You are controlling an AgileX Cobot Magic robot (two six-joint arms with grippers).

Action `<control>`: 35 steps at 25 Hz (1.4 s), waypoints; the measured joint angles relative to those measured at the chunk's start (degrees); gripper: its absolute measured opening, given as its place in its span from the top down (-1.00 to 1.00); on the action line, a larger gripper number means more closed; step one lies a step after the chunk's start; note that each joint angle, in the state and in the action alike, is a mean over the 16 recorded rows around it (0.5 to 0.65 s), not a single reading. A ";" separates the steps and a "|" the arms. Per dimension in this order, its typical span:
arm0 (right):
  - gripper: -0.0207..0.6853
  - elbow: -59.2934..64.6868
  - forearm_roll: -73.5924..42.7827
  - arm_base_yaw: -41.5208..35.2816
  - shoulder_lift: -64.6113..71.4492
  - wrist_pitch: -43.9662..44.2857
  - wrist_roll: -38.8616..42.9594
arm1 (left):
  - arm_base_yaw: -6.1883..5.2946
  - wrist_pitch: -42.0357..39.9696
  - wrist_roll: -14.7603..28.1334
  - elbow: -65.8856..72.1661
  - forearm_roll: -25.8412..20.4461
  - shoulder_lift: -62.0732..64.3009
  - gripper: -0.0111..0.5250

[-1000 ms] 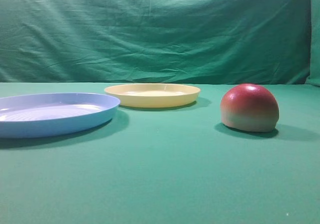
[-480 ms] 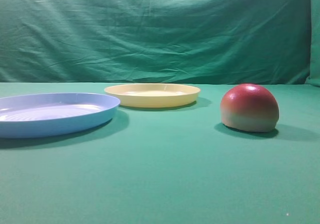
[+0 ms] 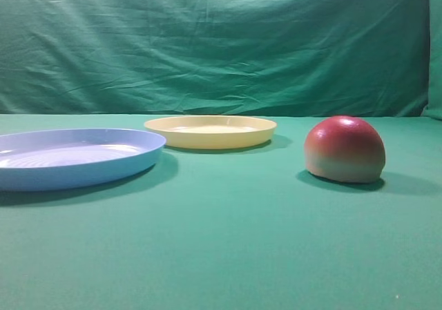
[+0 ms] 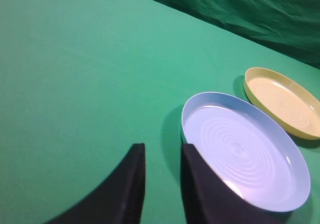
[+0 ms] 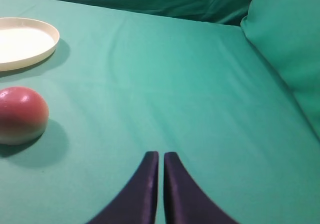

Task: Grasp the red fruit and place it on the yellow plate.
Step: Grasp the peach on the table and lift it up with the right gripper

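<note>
Nothing is grasped yet: the red fruit (image 5: 21, 115) sits on the green cloth (image 5: 165, 84), well apart from the yellow plate (image 3: 210, 131). The right gripper (image 5: 156, 159) is nearly pinched closed, empty — it must open and reach left for the fruit; the left gripper (image 4: 162, 156) is slightly parted, empty.

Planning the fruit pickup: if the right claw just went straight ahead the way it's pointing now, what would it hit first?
Probably nothing: ahead of the right claw lies bare green cloth. The red fruit sits well off to the side, though depth is unclear.
</note>
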 joint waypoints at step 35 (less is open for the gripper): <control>0.94 -27.94 17.29 0.71 40.95 21.90 -13.59 | 0.00 0.00 0.00 0.00 0.00 0.00 0.37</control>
